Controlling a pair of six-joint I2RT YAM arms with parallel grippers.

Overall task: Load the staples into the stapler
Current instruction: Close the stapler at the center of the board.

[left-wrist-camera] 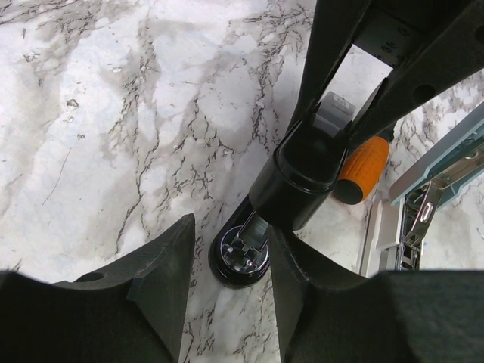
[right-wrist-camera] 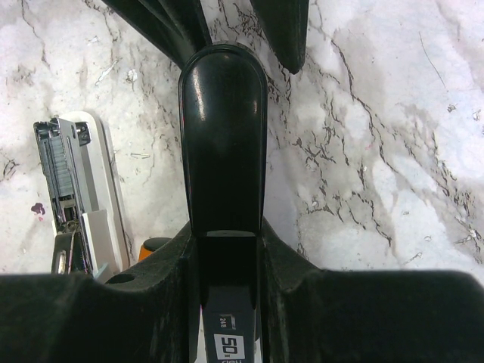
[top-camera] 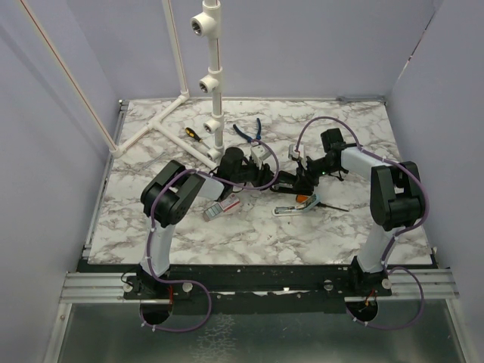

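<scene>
The black stapler point(top-camera: 290, 182) lies mid-table between my two grippers. My right gripper point(right-wrist-camera: 224, 242) is shut on its raised black top arm point(right-wrist-camera: 223, 136), also visible in the left wrist view point(left-wrist-camera: 302, 174). The round front end of its base, with the metal channel point(left-wrist-camera: 240, 253), lies on the marble. My left gripper point(left-wrist-camera: 231, 234) is open, its fingers on either side of that front end; a gap shows on the left side. The white and red staples box point(top-camera: 215, 210) lies to the left under my left arm. I cannot tell whether a strip is in the channel.
A pale teal and white stapler and an orange-handled screwdriver point(top-camera: 304, 199) lie just in front of the black stapler, also seen in the left wrist view point(left-wrist-camera: 442, 151). Blue pliers point(top-camera: 249, 130), a yellow screwdriver point(top-camera: 193, 133) and a white pipe frame point(top-camera: 212, 83) stand at the back.
</scene>
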